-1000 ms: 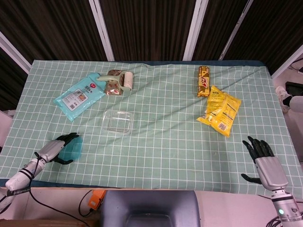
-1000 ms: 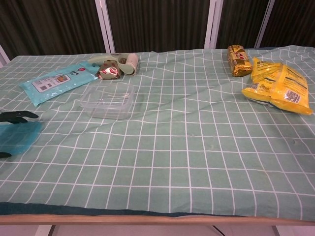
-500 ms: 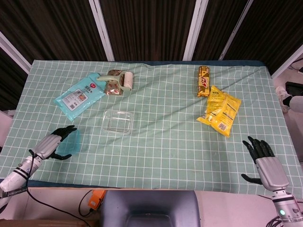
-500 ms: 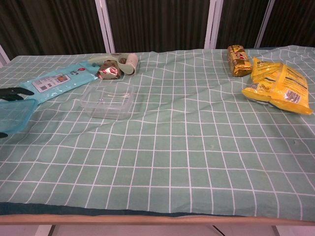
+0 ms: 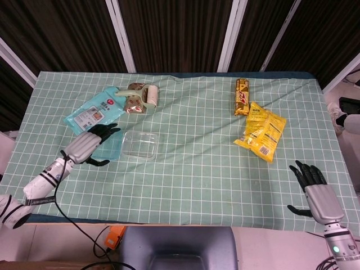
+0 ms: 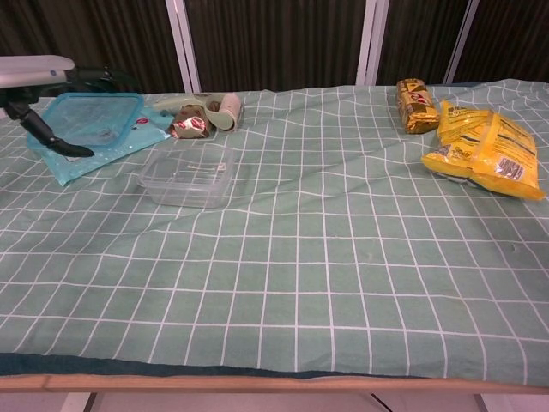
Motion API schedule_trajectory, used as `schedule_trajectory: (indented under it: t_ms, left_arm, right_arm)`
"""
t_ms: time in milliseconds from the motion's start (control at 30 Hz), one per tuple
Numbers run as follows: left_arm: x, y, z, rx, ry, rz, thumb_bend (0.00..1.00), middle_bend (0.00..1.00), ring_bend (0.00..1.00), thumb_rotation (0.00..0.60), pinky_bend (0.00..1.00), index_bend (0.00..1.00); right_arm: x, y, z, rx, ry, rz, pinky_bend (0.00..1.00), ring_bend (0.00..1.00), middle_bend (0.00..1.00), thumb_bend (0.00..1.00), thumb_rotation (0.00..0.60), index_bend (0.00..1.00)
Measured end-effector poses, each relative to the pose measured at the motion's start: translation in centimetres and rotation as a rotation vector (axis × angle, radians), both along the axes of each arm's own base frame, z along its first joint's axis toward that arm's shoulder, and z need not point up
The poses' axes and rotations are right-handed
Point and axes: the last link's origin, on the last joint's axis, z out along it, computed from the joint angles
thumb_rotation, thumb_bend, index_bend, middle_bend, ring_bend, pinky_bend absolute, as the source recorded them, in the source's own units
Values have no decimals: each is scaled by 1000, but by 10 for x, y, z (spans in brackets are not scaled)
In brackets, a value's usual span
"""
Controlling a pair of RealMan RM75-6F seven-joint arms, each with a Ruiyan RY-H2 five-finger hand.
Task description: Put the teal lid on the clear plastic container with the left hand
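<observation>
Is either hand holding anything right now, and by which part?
The left hand holds the teal lid by its left edge. The right hand holds nothing.

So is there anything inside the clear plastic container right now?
The clear plastic container looks empty; the checked cloth shows through its walls and floor. The teal lid is not on it yet, held up by the left hand beside it.
</observation>
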Motion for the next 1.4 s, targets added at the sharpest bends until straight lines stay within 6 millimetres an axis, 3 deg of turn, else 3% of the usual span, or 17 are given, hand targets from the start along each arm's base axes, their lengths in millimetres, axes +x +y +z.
schedule_trajectory:
  t_ms: [267,567,1400]
  left_arm:
    - [36,35,-20,-56,126,-13,253,0,438,600,518,0]
    - [63,49,-43,-106,120,0,252,0,437,600,515,0]
    - [71,53,-83,-154,112,146,243,3,431,600,461,0]
  right_arm:
    - [-5,-11,-2,8,8,-47,0,0,0,178,600,0]
    - [-6,-17,-3,15,4,-62,0,0,0,178,600,0]
    - [-4,-11,4,36,-35,-27,0,0,0,177,600,0]
